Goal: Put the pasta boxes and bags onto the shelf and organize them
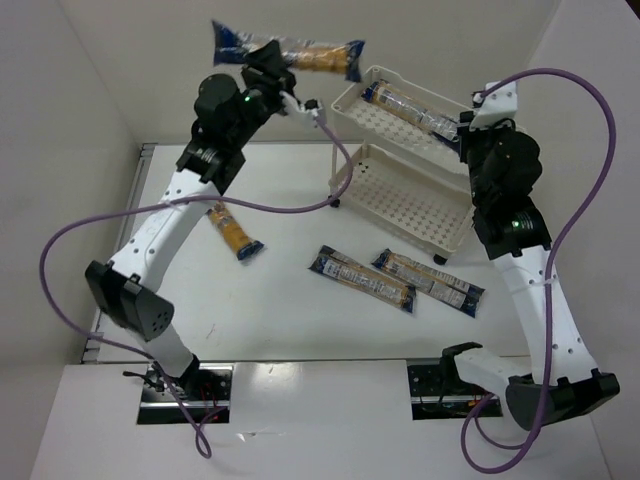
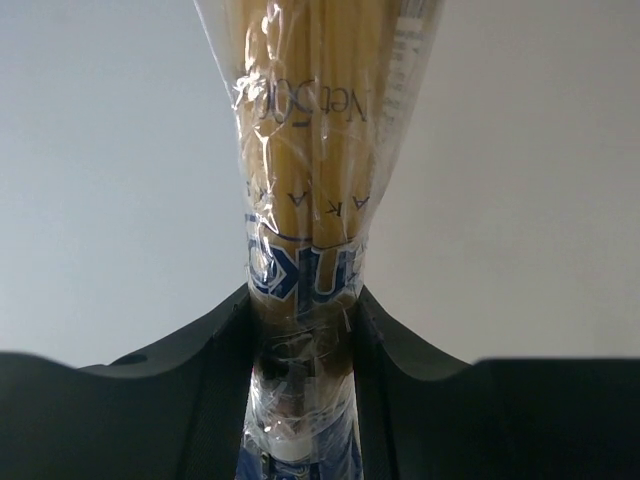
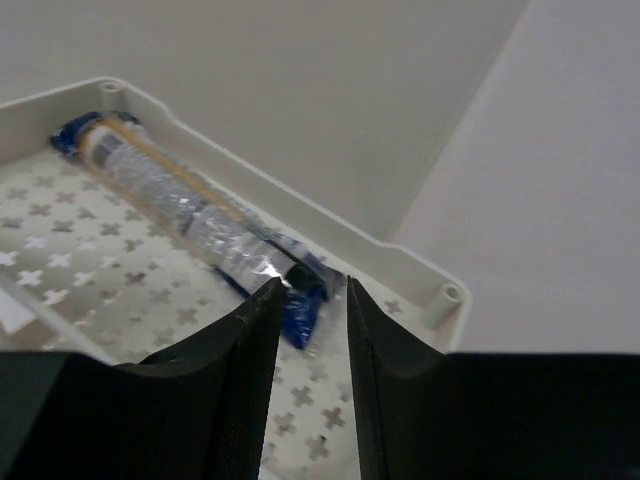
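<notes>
5 long, narrow plastic packets of yellow-orange pasta in all, each with dark blue ends, a clear middle and a white label.

Up in the air, off the left end of the cream-white, perforated plastic two-tier shelf (image 1: pixel 410 205) on small dark wheels: the airborne packet (image 1: pixel 300 52), roughly level, pinched toward 1 blue end by the left end effector (image 1: pixel 268 62). From the left wrist view, black fingers (image 2: pixel 225 350) pressed against both sides of the airborne packet (image 2: pixel 305 150), film creased at the squeeze, pale wall (image 2: pixel 100 150) behind.

In the shelf's top tray: the shelved packet (image 1: pixel 410 108), flat on the perforated floor, lengthwise along the far wall. Right at its right-hand blue end, over the shelf's right end: the right end effector (image 1: pixel 463 128). From the right wrist view, black fingers (image 3: pixel 250 350) close together, only a narrow slot between, the shelved packet (image 3: pixel 170 195) reaching the tips with its blue end showing in that slot. Cannot tell whether pinching that end or merely beside it.

On the white tabletop (image 1: pixel 280 320), 3 more, all flat. Well left of the shelf and apart from it: the lone packet (image 1: pixel 235 232), angled. Just on the near side of the shelf, toward the arm bases: the near-left packet (image 1: pixel 362 279) and the near-right packet (image 1: pixel 428 279), side by side, roughly parallel, slanted. Cannot tell whether touching each other.
</notes>
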`<state>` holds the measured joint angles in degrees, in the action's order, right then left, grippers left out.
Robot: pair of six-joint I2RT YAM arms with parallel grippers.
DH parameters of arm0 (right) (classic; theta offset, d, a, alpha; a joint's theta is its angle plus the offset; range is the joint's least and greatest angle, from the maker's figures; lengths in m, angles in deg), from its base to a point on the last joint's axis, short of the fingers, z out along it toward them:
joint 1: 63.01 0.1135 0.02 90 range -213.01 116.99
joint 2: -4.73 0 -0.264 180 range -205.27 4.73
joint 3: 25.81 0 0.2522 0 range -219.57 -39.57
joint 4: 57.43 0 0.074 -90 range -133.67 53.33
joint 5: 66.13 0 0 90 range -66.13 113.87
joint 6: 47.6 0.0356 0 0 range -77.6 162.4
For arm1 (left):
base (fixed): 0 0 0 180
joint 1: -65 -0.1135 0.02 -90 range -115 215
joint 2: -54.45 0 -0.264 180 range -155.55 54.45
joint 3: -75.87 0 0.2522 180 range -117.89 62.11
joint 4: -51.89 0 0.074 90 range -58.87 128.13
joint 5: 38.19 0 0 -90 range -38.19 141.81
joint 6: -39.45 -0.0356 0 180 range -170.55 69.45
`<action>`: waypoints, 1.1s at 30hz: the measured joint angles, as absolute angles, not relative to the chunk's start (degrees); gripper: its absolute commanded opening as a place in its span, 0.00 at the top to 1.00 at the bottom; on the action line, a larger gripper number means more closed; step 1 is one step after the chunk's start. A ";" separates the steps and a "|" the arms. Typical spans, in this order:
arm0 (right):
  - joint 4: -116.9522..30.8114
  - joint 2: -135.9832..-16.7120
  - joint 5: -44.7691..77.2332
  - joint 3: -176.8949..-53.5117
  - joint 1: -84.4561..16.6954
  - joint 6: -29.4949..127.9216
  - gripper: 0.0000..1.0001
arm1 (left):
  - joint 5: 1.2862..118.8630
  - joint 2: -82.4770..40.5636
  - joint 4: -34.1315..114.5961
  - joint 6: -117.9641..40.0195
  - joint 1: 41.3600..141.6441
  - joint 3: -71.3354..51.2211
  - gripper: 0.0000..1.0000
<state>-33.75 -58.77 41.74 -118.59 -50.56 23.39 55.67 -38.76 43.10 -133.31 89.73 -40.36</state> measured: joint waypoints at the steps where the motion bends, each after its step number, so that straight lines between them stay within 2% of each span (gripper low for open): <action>1: -33.84 -58.16 42.09 -118.22 -51.74 23.81 0.62 | 56.76 -41.27 43.54 -133.62 91.11 -44.89 1.00; 8: -33.91 -54.07 42.33 -117.54 -59.74 27.33 0.61 | 64.17 -56.40 43.82 -134.56 101.16 -67.20 1.00; 18: -33.80 -48.67 40.08 -115.97 -70.93 32.84 0.59 | 69.29 -72.22 38.47 -134.21 106.30 -75.53 0.99; 22: -33.71 -47.65 37.89 -114.94 -72.15 34.76 0.59 | 69.03 -77.62 35.67 -133.86 106.30 -79.40 0.89; 25: -33.23 -47.63 36.30 -114.79 -73.73 36.14 0.56 | 68.61 -79.76 34.75 -132.96 106.30 -81.72 0.70; 27: -32.86 -47.43 35.01 -114.55 -74.84 36.92 0.53 | 68.59 -79.92 34.53 -132.20 106.30 -82.40 0.45; 30: -31.98 -47.10 33.57 -114.48 -75.50 37.67 0.52 | 68.52 -79.92 35.39 -131.11 106.28 -82.79 0.36; 33: -31.20 -46.90 32.15 -114.48 -75.54 38.26 0.46 | 68.50 -79.89 36.02 -130.08 106.28 -82.88 0.25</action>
<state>-31.20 -46.90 32.15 -114.48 -75.54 38.26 68.50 -79.89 36.02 -130.08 106.28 -82.88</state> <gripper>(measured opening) 0.511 0.689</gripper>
